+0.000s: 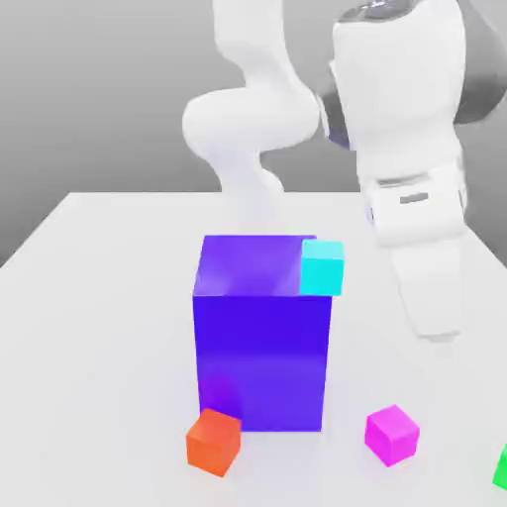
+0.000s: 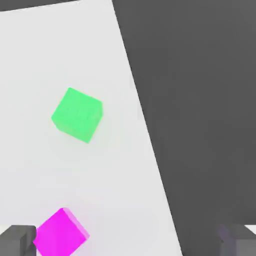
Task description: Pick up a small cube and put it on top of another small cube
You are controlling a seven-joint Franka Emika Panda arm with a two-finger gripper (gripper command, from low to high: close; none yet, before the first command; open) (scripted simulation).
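My gripper (image 2: pixel 132 240) is mostly cut off in the hand view: just two dark fingertip stubs, one finger (image 2: pixel 17 240) at one corner and the other at the opposite corner, well apart, so the jaws stand wide open w/ nothing between them. In the exterior view my hand's lower end is a white tapered shape and I can't make out the fingers there. The green cube (image 1: pixel 501 467) is cropped by that view's edge, only a sliver showing; in the hand view the same green cube (image 2: pixel 77 114) is whole, sitting on the white table (image 2: pixel 60 50) near its edge. The small cube (image 1: pixel 392 435), magenta-pink, lies on the table (image 1: pixel 99 297) in front of the big blue-purple block (image 1: pixel 262 332), off toward the exterior view's right of it and apart from it. Rel. to my gripper it sits below, and in the hand view the small cube (image 2: pixel 61 234) is just beside one fingertip, partly cut by the frame, not between the fingers. It's a cube, so no long axis; it sits flat, turned so a corner faces the exterior cam. The orange-red cube (image 1: pixel 213 442) is at the block's front corner, touching or nearly so. The cyan cube (image 1: pixel 322 266) sits by the block's top corner; can't tell if it rests on it.
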